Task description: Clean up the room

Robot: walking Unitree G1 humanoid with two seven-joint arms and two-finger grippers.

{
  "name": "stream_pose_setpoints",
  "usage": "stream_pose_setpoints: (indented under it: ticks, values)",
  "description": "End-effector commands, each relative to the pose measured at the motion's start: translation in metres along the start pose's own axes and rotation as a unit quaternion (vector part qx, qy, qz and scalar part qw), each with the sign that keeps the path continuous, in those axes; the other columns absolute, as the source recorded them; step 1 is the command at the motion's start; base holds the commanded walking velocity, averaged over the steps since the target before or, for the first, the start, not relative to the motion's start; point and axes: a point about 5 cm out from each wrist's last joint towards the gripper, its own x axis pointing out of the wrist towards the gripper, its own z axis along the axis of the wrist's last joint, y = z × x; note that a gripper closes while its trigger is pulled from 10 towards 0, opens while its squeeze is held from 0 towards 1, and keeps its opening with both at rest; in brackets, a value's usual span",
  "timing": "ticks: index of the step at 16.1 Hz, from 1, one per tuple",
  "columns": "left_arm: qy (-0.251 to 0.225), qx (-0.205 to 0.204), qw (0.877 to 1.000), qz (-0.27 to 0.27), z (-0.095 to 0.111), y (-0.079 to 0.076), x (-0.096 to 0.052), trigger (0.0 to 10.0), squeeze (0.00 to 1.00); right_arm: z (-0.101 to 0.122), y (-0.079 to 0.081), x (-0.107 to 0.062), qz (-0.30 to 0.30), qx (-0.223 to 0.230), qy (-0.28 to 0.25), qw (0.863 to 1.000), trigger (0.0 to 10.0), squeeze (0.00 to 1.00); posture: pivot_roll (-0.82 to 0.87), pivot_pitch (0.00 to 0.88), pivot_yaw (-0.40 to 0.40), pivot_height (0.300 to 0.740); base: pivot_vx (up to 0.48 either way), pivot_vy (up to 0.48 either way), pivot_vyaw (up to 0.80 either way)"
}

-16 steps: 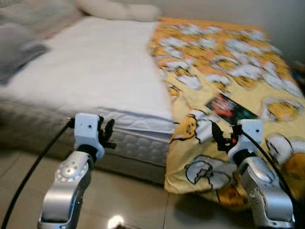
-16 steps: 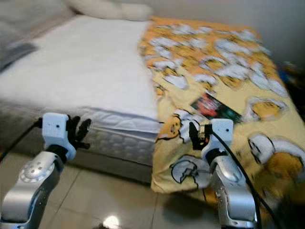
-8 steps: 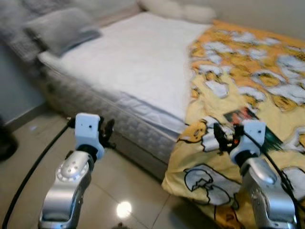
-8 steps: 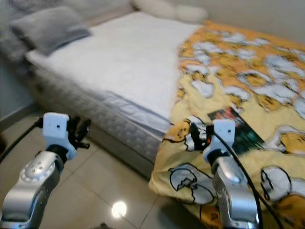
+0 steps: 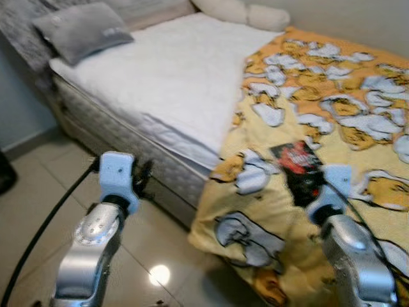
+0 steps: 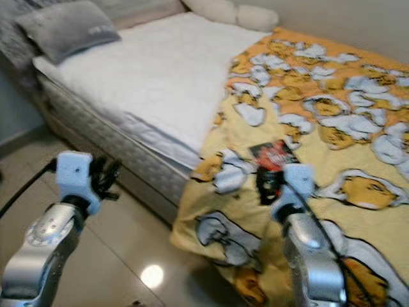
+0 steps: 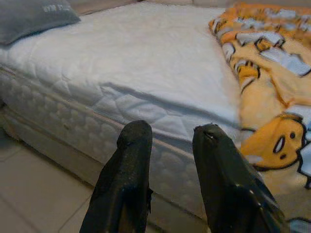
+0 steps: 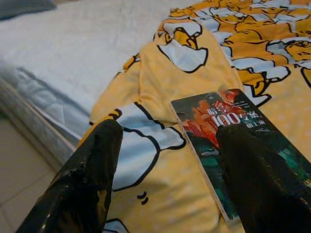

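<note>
A wide bed with a white quilted mattress (image 5: 172,83) fills the scene; a yellow blanket printed with white and orange cartoon figures (image 5: 332,109) covers its right half and hangs over the near edge down toward the glossy beige tiled floor (image 5: 38,192). A thin book with a dark red and green cover (image 8: 233,131) lies flat on the blanket, close to the bed's near edge. The right gripper (image 8: 167,165) hovers just over that book, its two black fingers (image 8: 87,179) spread wide, one above the blanket fold beside the book and the other above the cover; nothing is held. The left gripper (image 7: 170,160) hangs in front of the mattress's near side above the floor, fingers narrowly apart and empty. A grey rectangular pillow (image 5: 83,29) rests at the bed's far left corner, and two cream pillows (image 5: 246,11) lie along the far edge
</note>
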Motion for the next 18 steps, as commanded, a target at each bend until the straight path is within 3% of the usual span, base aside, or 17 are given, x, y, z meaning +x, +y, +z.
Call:
stream_pose_setpoints:
  ticks: [1,9,13,18]
  values:
    - [-0.007,0.001,1.000,-0.007,0.0026,-0.0029,0.0009,10.0,0.06,0.0019,-0.0057,-0.0019,-0.011,-0.002,-0.002,1.000,10.0,0.00,-0.02,0.000,-0.003,0.740,0.000,-0.398,0.00]
    - [-0.011,0.002,1.000,-0.009,0.0028,-0.0039,0.0011,10.0,0.06,-0.0015,-0.0050,-0.0053,-0.014,-0.001,0.004,1.000,10.0,0.00,-0.03,0.000,0.003,0.740,0.000,-0.393,0.00]
    - [-0.013,0.001,1.000,0.003,0.0033,-0.0037,0.0025,10.0,0.03,-0.0020,-0.0077,-0.0060,-0.019,0.001,0.006,1.000,10.0,0.00,-0.03,0.000,0.002,0.740,0.000,0.000,0.00]
    - [-0.026,0.007,0.999,-0.020,0.0078,-0.0059,0.0008,10.0,0.07,-0.0044,-0.0039,-0.0061,-0.022,0.011,0.009,1.000,10.0,0.00,-0.03,0.000,0.006,0.740,0.000,0.000,0.00]
